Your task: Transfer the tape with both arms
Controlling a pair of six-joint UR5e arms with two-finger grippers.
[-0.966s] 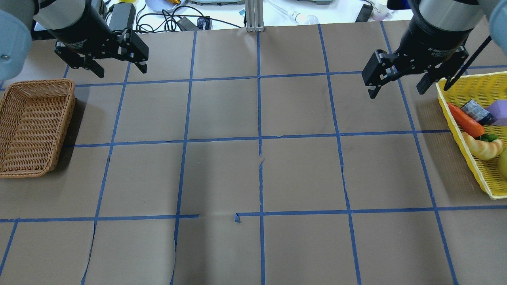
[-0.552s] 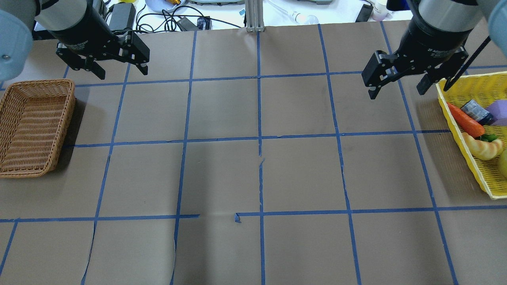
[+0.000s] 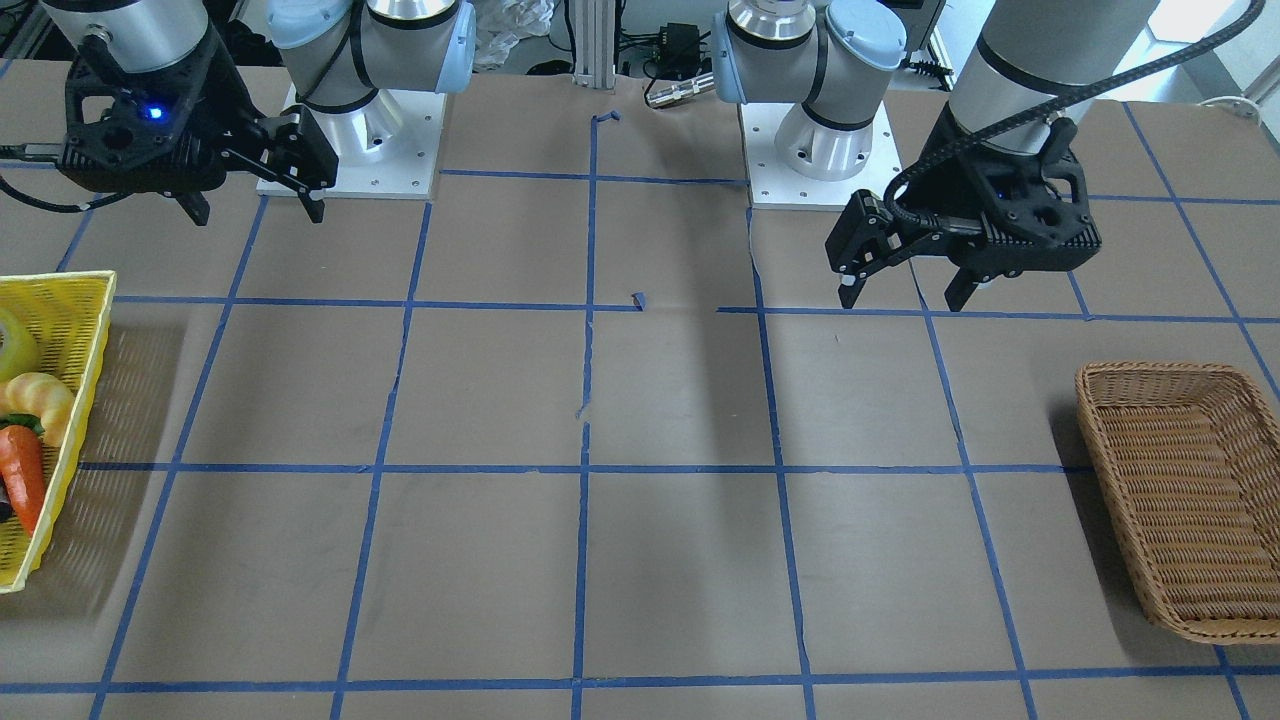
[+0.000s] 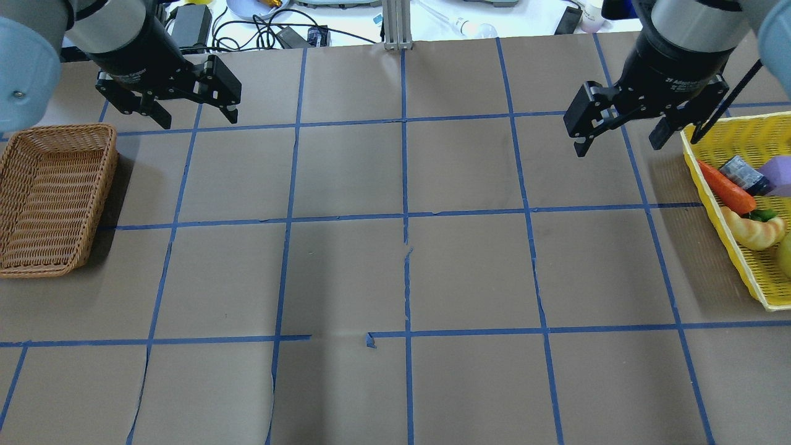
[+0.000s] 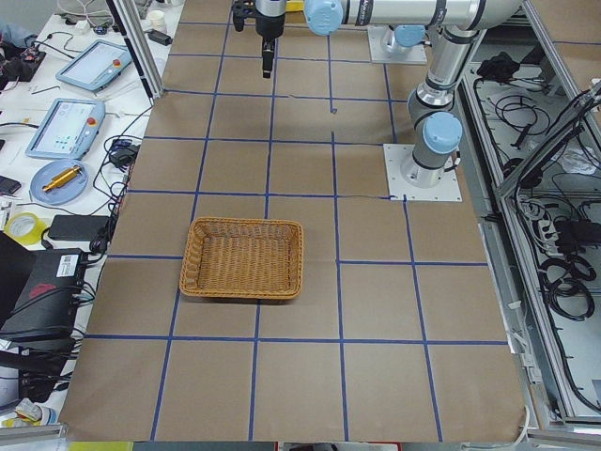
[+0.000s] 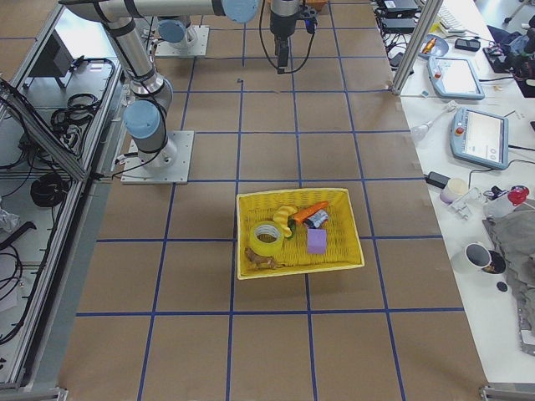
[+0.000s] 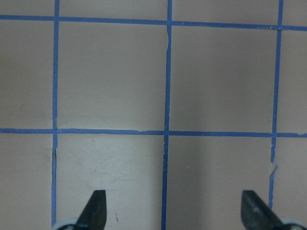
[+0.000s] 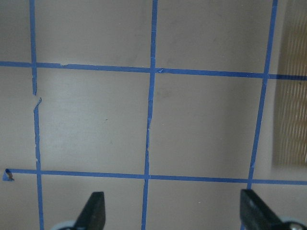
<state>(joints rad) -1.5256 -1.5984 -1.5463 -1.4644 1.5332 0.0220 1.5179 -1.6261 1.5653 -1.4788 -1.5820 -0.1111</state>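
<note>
Within yellow basket (image 6: 318, 267), tape (image 6: 266, 241); right tool (image 4: 617, 147) lettering illegible

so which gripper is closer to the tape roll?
Right. The right gripper hovers beside the yellow basket holding the tape; the left gripper is across the table, near the wicker basket.

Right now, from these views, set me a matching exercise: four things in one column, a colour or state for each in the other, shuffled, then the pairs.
1. tape
2. wicker basket
3. left gripper
4. carrot

A. above the table, fingers apart
B. orange, in the yellow basket
C. on the table, nothing inside
D. yellow ring, in the yellow basket

Pairs: 1-D, 2-C, 3-A, 4-B.
</note>
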